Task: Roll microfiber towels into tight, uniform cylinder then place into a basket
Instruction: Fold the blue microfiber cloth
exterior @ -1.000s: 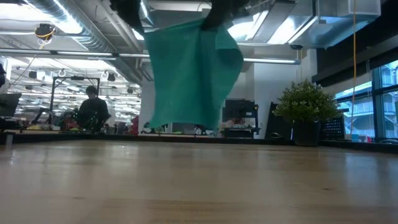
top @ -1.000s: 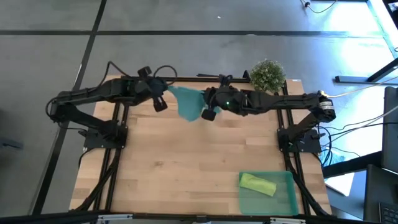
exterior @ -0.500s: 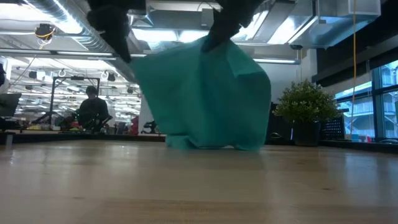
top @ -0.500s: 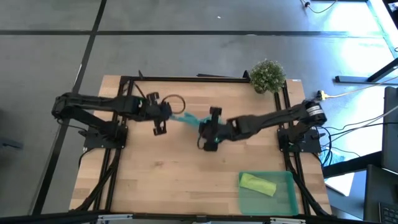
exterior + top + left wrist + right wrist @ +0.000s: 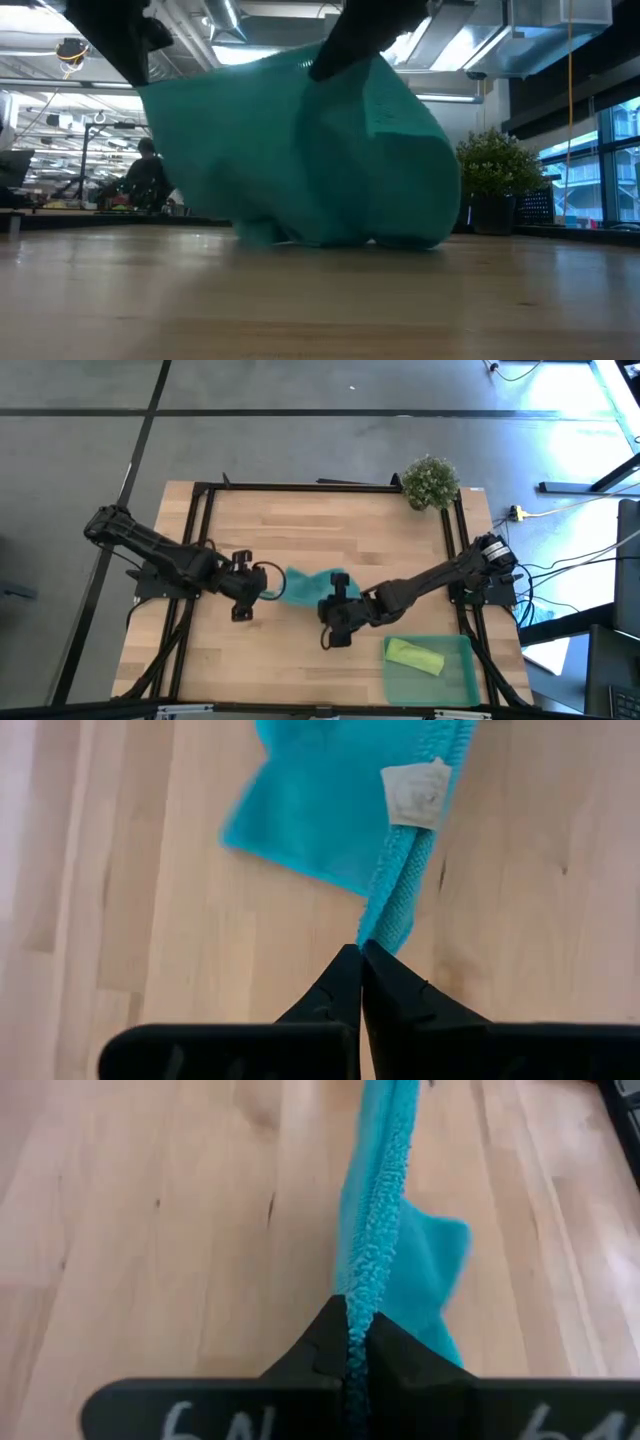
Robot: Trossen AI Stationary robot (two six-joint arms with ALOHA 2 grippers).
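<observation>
The teal towel is held up between my two grippers at mid-table. In the low view it hangs as a wide sheet and its lower edge rests on the wood. My left gripper is shut on the towel's left top corner. My right gripper is shut on its right top edge. The lime green towel lies rolled in the translucent green basket at the near right. My left gripper pinches the towel's corner between its two fingers, near the white label. The fingers slant downward from the table's left. The cloth falls away below them to the table. My right gripper pinches the towel's hemmed top edge between its two fingers, coming from the table's right. The edge runs straight away from the fingers, and the cloth hangs below with its lower part on the table.
A small bushy plant stands at the far right corner. The basket sits close to my right arm on the near side. Bare wood lies on the far side of the towel and at the near left.
Both grippers have moved toward the table's near edge and down, still shut on the teal towel. The towel, which hung clear of the table, has come down; its lower edge now lies on the wood and the sheet is spread wider between the grippers.
</observation>
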